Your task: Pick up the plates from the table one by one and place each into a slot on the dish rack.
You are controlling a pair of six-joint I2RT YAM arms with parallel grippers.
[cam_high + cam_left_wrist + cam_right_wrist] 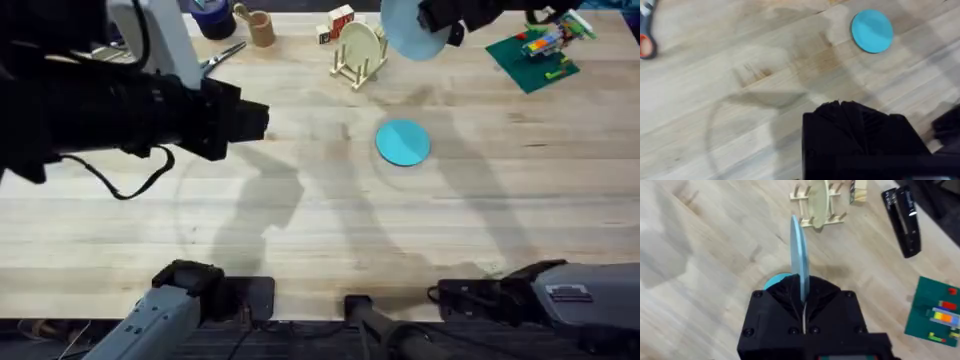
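My right gripper (pixel 440 22) hangs above the far side of the table (pixel 300 230), shut on the rim of the pale blue plate (pixel 408 32). In the right wrist view that plate (pixel 799 250) stands edge-on between the fingers of the right gripper (pixel 803 292), short of the dish rack (pixel 817 207). The dish rack (pixel 360 60) holds a cream plate upright. The teal plate (pixel 403 142) lies flat on the table, and it also shows in the left wrist view (pixel 872 31). My left gripper (pixel 250 120) hovers at the left, shut and holding nothing.
Along the far edge stand a wooden cup (pixel 262 28), scissors (pixel 225 55), small blocks (pixel 338 22) and a green baseplate with bricks (pixel 535 55). A black oblong object (pixel 902 220) lies beyond the rack. The table's near half is bare wood.
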